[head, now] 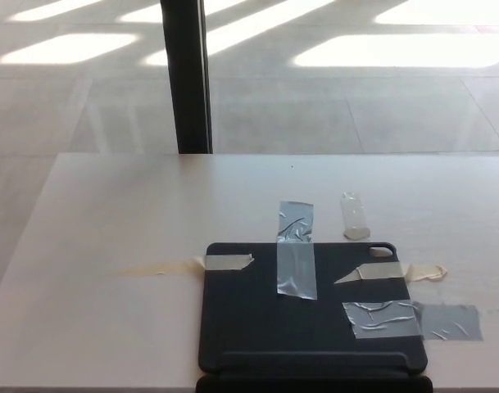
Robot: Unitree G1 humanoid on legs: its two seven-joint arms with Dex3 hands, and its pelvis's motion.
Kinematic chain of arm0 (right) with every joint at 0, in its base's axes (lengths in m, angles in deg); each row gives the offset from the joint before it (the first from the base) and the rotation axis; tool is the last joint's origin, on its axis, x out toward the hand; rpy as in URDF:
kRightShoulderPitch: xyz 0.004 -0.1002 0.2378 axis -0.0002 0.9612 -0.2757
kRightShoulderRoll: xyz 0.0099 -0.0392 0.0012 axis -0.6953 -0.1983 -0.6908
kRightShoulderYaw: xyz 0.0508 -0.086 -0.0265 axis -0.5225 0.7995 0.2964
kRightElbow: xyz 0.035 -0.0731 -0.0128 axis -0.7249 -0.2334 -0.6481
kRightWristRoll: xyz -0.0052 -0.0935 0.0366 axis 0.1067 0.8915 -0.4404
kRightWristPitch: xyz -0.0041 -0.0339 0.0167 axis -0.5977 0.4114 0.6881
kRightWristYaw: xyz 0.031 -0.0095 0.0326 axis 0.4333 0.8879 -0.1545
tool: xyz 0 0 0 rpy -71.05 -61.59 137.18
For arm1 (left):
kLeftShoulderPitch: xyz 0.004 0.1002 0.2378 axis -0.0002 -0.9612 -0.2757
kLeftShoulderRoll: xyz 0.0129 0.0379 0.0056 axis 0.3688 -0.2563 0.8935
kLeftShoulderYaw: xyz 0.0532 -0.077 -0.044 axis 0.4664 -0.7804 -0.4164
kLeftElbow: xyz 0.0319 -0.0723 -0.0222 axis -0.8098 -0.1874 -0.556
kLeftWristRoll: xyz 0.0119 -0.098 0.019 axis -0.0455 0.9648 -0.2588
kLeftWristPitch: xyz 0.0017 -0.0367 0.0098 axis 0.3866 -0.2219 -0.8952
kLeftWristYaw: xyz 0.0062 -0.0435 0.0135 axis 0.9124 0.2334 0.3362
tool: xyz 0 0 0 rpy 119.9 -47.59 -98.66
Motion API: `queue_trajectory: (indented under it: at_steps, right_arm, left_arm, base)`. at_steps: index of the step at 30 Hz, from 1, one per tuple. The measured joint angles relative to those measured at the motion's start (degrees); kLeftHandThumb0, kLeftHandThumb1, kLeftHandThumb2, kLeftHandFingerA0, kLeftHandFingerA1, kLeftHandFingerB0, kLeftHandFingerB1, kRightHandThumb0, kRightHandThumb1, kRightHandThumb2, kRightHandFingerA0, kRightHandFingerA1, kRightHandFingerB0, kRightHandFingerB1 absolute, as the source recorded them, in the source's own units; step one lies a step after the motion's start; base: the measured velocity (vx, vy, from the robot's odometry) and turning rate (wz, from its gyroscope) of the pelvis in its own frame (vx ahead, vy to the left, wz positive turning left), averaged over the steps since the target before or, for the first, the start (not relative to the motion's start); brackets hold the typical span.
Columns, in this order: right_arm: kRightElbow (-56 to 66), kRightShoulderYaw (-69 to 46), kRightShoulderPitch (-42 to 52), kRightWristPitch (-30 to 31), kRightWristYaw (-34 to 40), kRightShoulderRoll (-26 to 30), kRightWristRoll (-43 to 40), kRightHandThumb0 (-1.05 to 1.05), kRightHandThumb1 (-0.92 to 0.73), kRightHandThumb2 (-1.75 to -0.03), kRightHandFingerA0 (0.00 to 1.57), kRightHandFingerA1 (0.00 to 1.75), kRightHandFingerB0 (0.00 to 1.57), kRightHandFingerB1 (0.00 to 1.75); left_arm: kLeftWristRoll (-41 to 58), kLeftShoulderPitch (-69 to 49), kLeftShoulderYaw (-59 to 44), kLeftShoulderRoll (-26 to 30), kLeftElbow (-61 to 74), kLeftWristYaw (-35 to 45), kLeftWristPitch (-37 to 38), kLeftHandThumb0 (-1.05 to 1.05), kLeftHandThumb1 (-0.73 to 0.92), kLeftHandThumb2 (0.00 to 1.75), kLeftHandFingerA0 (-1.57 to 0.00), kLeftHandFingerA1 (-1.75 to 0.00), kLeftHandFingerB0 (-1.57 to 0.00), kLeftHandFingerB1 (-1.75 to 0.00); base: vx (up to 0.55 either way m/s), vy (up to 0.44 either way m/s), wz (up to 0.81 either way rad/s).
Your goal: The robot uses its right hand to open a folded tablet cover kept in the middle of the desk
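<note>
the dark tablet cover [310,315] lies flat and shut at the near edge of the counter [110,221], a little right of the middle, its near end cut off by the bottom of the picture. grey tape [296,250] crosses its far edge, another grey strip [413,319] crosses its right edge, and beige tape [226,262] holds its far left corner. the far half and left side of the counter lie bare but for a small clear plastic thing just beyond the cover. neither hand is in view.
</note>
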Motion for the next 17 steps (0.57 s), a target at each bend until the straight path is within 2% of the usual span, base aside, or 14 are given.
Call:
queue_trajectory:
  at_steps: [1,3,4,5,6,7,8,9,10,13,14,15,16,17]
  right_arm:
    - [-1.07,-0.39,0.08,-0.49,0.34,0.0,0.0,-0.74,-0.6,-0.58,0.63,0.97,0.33,0.68]
    - [-4.97,-2.1,0.47,-2.32,1.66,0.0,-0.02,-0.64,-0.54,-0.58,0.91,1.28,0.35,0.68]
    - [-5.32,-2.25,0.5,-2.5,1.78,0.0,-0.02,-0.64,-0.54,-0.58,0.91,1.28,0.35,0.68]
    - [-7.92,-3.36,0.74,-3.77,2.71,0.0,-0.03,-0.64,-0.53,-0.58,0.96,1.39,0.35,0.66]
    - [-9.21,-3.9,0.8,-4.47,3.18,0.0,-0.05,-0.62,-0.53,-0.58,0.94,1.3,0.35,0.66]
    - [-10.97,-4.61,0.91,-5.39,3.8,0.0,-0.07,-0.6,-0.54,-0.56,0.72,1.04,0.38,0.63]
    - [-12.35,-5.13,0.98,-6.14,4.35,0.0,-0.08,-0.58,-0.4,-0.84,0.66,0.87,0.38,0.64]
    - [-13.73,-5.71,1.0,-6.93,4.92,0.0,-0.1,-0.55,-0.55,-0.57,0.62,0.86,0.39,0.59]
    - [-14.64,-6.14,0.99,-7.44,5.35,0.0,-0.13,-0.56,-0.54,-0.56,0.64,0.92,0.4,0.62]
    - [-18.26,-7.99,0.52,-9.78,7.5,0.0,-0.3,-0.58,-0.58,-0.58,0.5,0.83,0.41,0.63]
    - [-19.51,-8.71,0.16,-10.56,8.42,0.02,-0.35,-0.54,-0.57,-0.57,0.5,0.91,0.44,0.66]
    - [-20.39,-9.19,-0.2,-11.16,9.14,0.03,-0.39,-0.52,-0.57,-0.58,0.48,0.92,0.47,0.66]
    - [-21.29,-9.86,-0.72,-11.82,10.03,0.03,-0.49,-0.5,-0.54,-0.55,0.44,0.93,0.46,0.68]
    - [-21.52,-10.07,-0.88,-11.98,10.31,0.03,-0.52,-0.5,-0.54,-0.55,0.44,0.93,0.46,0.68]
  left_arm:
    - [0.0,0.12,0.0,0.0,0.0,0.0,0.0,-0.54,0.41,0.54,-0.78,-0.82,-0.67,-0.69]
    - [0.01,0.51,-0.03,0.0,0.0,0.0,0.0,-0.57,0.41,0.54,-0.75,-0.81,-0.64,-0.7]
    - [0.01,0.54,-0.04,0.0,0.0,0.0,0.0,-0.57,0.41,0.54,-0.75,-0.81,-0.64,-0.7]
    - [0.01,0.65,-0.06,0.0,0.0,0.0,0.0,-0.59,0.41,0.54,-0.73,-0.8,-0.64,-0.69]
    - [0.01,0.71,-0.05,-0.01,0.0,0.0,0.0,-0.6,0.41,0.53,-0.73,-0.81,-0.64,-0.69]
    - [0.01,0.77,-0.05,-0.03,0.0,0.0,0.0,-0.6,0.4,0.53,-0.71,-0.82,-0.64,-0.69]
    - [0.01,0.81,-0.06,-0.05,0.0,-0.01,0.0,-0.59,0.41,0.53,-0.69,-0.82,-0.64,-0.69]
    - [0.02,0.86,-0.07,-0.07,0.0,-0.01,0.0,-0.58,0.41,0.53,-0.69,-0.82,-0.62,-0.69]
    - [0.03,0.91,-0.11,-0.07,-0.01,-0.02,0.0,-0.58,0.4,0.55,-0.69,-0.83,-0.62,-0.69]
    - [0.08,1.31,-0.42,-0.07,-0.01,-0.11,0.0,-0.56,0.41,0.55,-0.7,-0.82,-0.72,-0.73]
    - [0.1,1.57,-0.59,-0.07,-0.01,-0.18,0.0,-0.59,0.29,0.82,-0.72,-0.83,-0.69,-0.76]
    - [0.12,1.78,-0.75,-0.07,-0.01,-0.24,0.0,-0.59,0.41,0.56,-0.66,-0.82,-0.62,-0.71]
    - [0.13,2.07,-0.96,-0.07,-0.01,-0.28,0.0,-0.65,0.31,0.84,-0.69,-0.84,-0.44,-0.67]
    - [0.14,2.16,-1.03,-0.07,-0.01,-0.3,0.0,-0.65,0.31,0.84,-0.69,-0.84,-0.44,-0.67]
  base:
    - [0.0,0.0,0.0]
    - [0.0,0.0,0.0]
    - [0.0,0.0,0.0]
    - [0.0,0.0,0.0]
    - [0.0,0.0,0.0]
    - [0.0,0.0,0.0]
    - [0.0,0.0,0.0]
    - [0.0,0.0,0.0]
    - [0.0,0.0,0.0]
    - [0.0,0.0,0.0]
    - [0.0,0.0,0.0]
    - [0.0,0.0,0.0]
    - [0.0,0.0,0.0]
    - [0.0,0.0,0.0]
